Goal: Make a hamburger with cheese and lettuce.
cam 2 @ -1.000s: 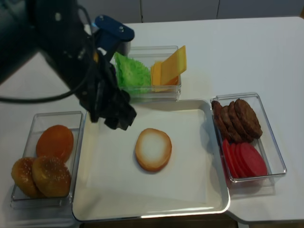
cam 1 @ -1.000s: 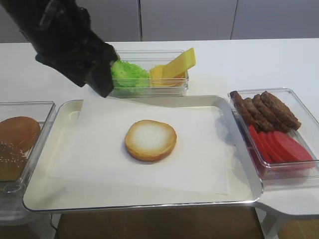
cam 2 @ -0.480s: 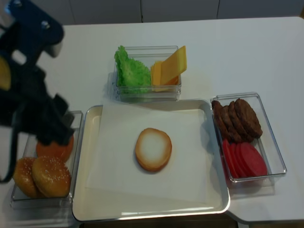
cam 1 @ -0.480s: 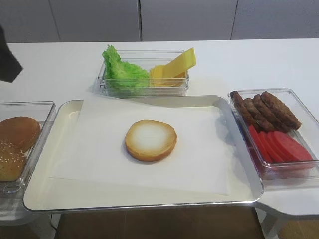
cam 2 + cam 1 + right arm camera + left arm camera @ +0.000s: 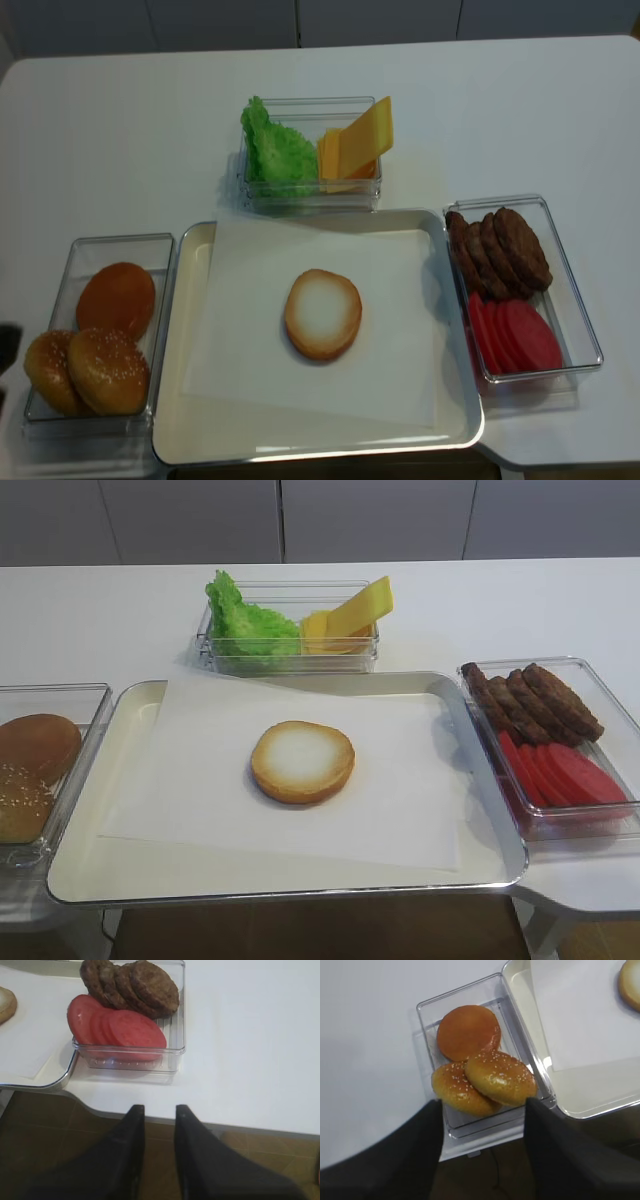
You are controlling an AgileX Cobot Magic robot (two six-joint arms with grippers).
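Hamburger (image 5: 302, 761): so far one bun half, cut face up, on the white paper (image 5: 200, 780) mid-tray (image 5: 300, 892), nothing on it.

Near edge, left wrist view: left end effector (image 5: 482, 1152) part open, empty, hovering over the near end of the bun bin (image 5: 427, 1010) with two seeded bun tops (image 5: 501, 1077) and one plain bun (image 5: 469, 1032).

Right wrist view: right end effector (image 5: 156, 1115) off the worktop (image 5: 250, 1035) edge, fingers (image 5: 132, 1120) nearly together with a thin gap, holding nothing.

Right of tray: bin (image 5: 625, 720) with tomato slices (image 5: 560, 775) nearer, patties (image 5: 535, 702) behind.

Far side, behind tray: clear bin (image 5: 290, 661) with lettuce (image 5: 245, 625) in the left half, cheese (image 5: 345, 620) in the right, one slice leaning up above the rim.
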